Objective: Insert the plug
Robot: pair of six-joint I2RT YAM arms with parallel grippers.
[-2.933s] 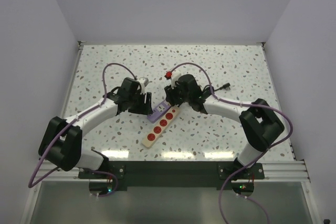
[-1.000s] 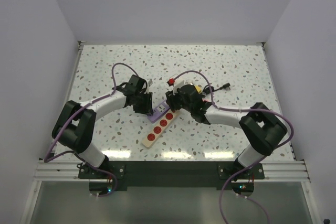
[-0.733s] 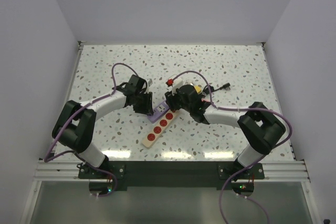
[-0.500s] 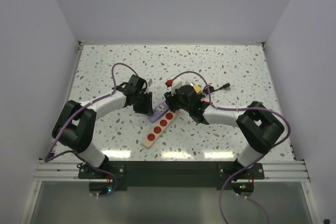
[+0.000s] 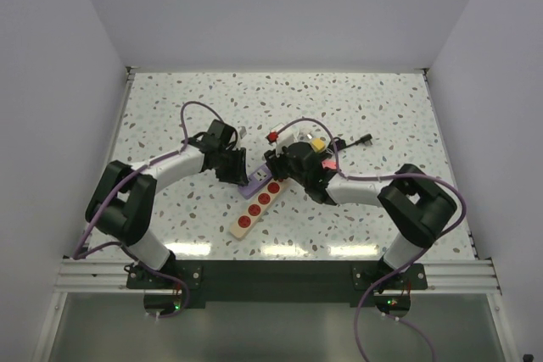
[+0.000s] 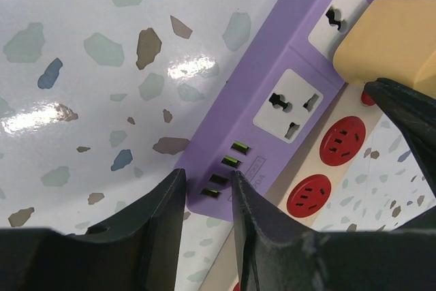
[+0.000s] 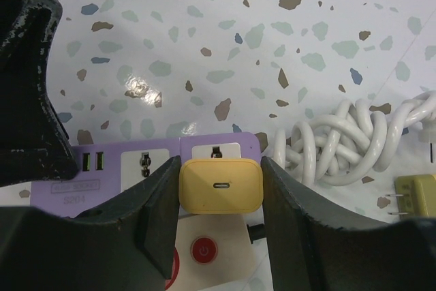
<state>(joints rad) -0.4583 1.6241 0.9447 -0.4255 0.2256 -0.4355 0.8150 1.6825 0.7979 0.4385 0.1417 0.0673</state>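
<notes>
**Top view.** Both my arms meet at mid-table. My left pincer (image 5: 232, 169) and my right pincer (image 5: 285, 167) close in on the purple power strip (image 5: 253, 184) from either side. A beige strip with red sockets (image 5: 254, 207) lies against the purple one on my near side. What my right pincer carries is hidden here.

**Left wrist.** My left fingers (image 6: 160, 216) stand a narrow slit apart over the strip's end with the green USB ports. I cannot tell whether they bear on it or only hover. Beyond my fingertips, past a free universal socket (image 6: 289, 108), the yellow charger plug (image 6: 388, 35) covers part of the next socket.

**Right wrist.** My right pincer pinches the plug by its two flanks, USB-C port facing the camera. Just past it shows the edge of a white socket plate (image 7: 218, 148). A coiled white cord (image 7: 340, 138) and a second yellow plug (image 7: 415, 192) lie off to my right.

**Step, as I judge it.** The plug is at the socket, either lining up or pressing in. The prongs are hidden, so I can't tell whether it is seated. Next I need a straight push down without tilting, with the left pincer steadying the strip.
</notes>
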